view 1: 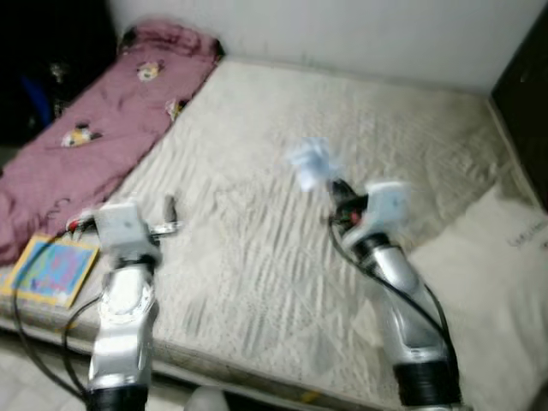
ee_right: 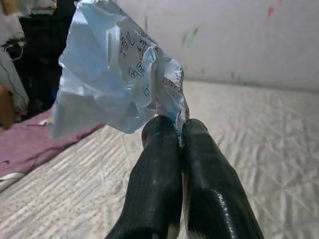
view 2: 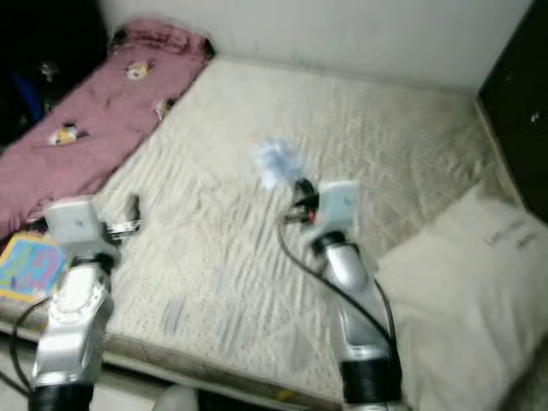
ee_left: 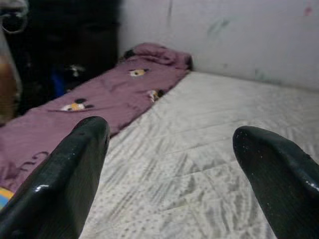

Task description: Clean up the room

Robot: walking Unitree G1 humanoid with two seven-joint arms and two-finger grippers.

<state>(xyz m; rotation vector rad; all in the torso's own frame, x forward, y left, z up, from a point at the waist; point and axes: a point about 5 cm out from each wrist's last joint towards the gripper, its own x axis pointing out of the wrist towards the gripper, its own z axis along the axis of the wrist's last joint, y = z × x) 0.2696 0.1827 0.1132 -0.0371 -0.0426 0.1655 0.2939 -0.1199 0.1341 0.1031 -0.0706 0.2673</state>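
Wrapper [ee_right: 117, 74] — crumpled, pale blue — pinched in right gripper [ee_right: 179, 130] above mattress [view 1: 282, 214]; left gripper [ee_left: 169, 139] fingers spread wide, nr pink blanket [view 1: 94, 128].

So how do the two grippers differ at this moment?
The right gripper is shut on a crumpled pale blue wrapper; the left gripper is open and empty. The right one is over the middle of the mattress, the left one near its left edge, by the maroon blanket. Both have black fingers.
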